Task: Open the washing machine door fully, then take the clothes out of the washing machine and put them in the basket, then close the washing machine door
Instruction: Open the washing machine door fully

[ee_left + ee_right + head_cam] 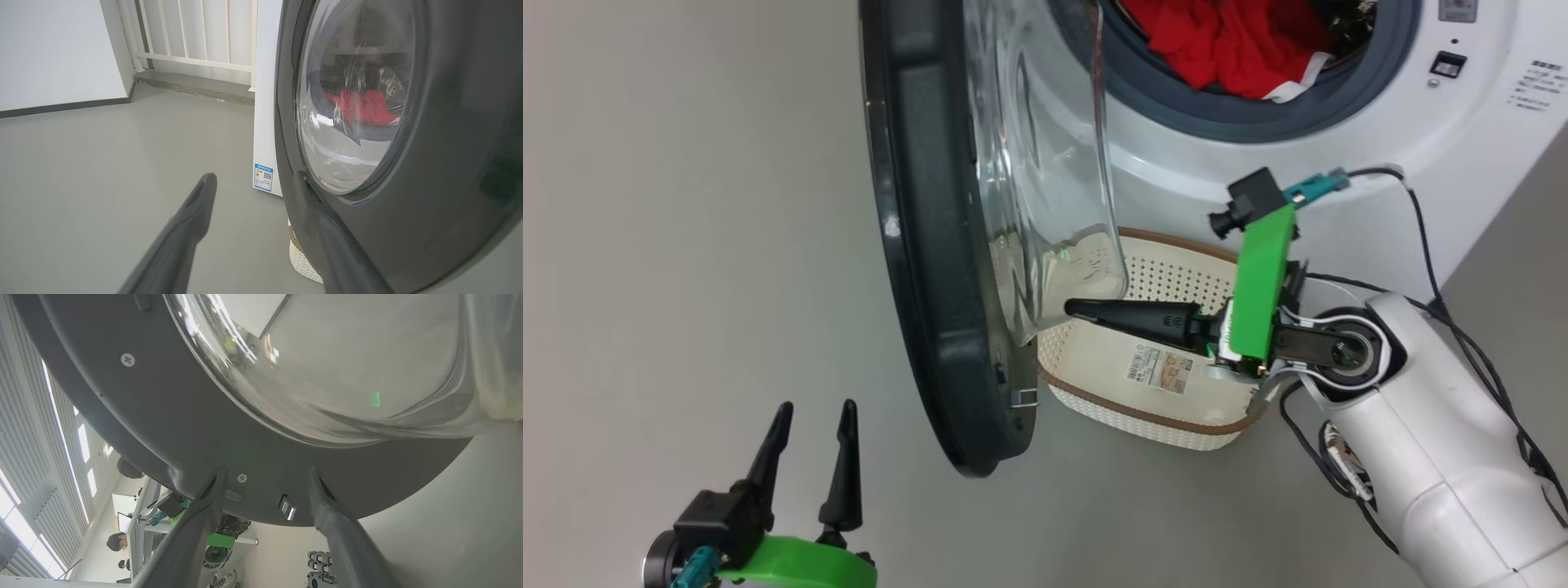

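Shows right gripper [265,473], jaws parted, at inner rim of washing machine door [923,245], probably to push it wider; left gripper [815,408] open, clear of its swing.

Bare room, grey floor and white walls, lit by ceiling lights

A smooth grey floor [102,171] runs to a plain white wall [53,49] edged by a dark skirting strip [61,107]. Beside the wall, a white slatted railing [196,36] stands on a low grey concrete sill [188,83]. The right wrist view shows bright lights [83,443] between pale slatted ceiling panels, and a person [115,542] far off beside a pale table [137,551].
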